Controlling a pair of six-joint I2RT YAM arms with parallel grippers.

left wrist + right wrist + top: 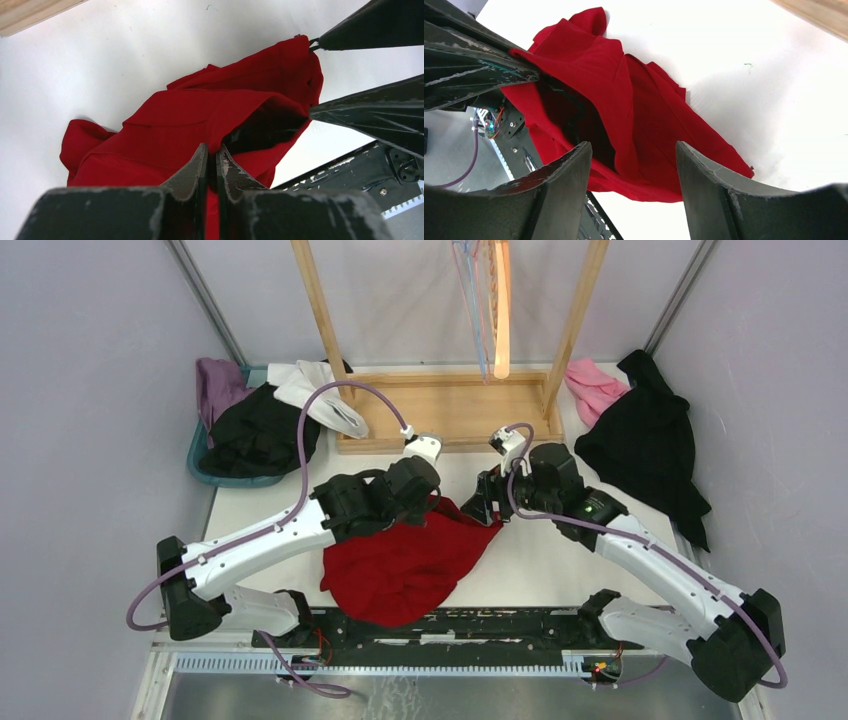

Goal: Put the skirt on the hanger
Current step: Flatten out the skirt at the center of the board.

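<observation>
The left fingers (192, 167) are pressed together on a fold of the red skirt (405, 565), which is held up over the white surface (530, 570) between the two arms, near the middle. At the skirt's right edge the right fingers (569, 170) stand apart, gripping nothing. The step in hand looks like getting a two-sided hold on the waist. The next move probably calls for the right fingers to close on that edge, level with the left hold, before the cloth is spread. At the far left a blue bin (196, 462) is heaped with dark clothes (262, 430). In the far middle the hanger (502, 310) dangles inside a wooden rack (445, 410). At the far right lie a pink garment (595, 388) and a black garment (645, 445). The rack's base and uprights stand between skirt and hanger and could snag the cloth.
</observation>
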